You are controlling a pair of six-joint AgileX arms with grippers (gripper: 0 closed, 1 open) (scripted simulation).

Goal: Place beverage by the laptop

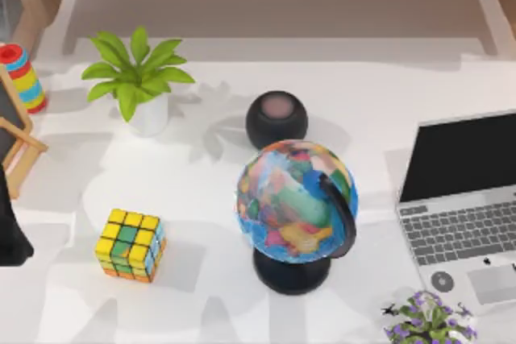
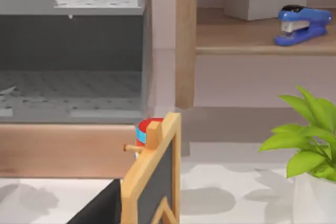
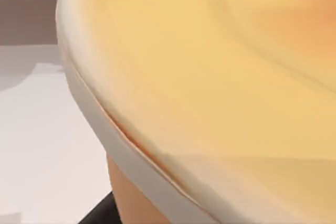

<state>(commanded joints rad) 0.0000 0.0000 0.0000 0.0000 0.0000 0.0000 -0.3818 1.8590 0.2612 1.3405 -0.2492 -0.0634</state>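
The silver-grey laptop (image 1: pixel 463 207) stands open at the table's right edge, black screen at the back and keys toward the front. In the right wrist view a yellow-orange rounded body with a pale band (image 3: pixel 210 77) sits very close to the camera. It could be the beverage, but I cannot tell, nor whether anything grips it. A dark shape at the table's left edge looks like my left arm (image 1: pixel 10 231), parked there.
A globe (image 1: pixel 297 203) on a black base stands mid-table, a black round speaker (image 1: pixel 276 118) behind it. A green potted plant (image 1: pixel 141 78), colour cube (image 1: pixel 129 245), ring toy (image 1: pixel 22 78) and easel (image 2: pixel 152 182) are left. Purple flowers (image 1: pixel 427 320) stand before the laptop.
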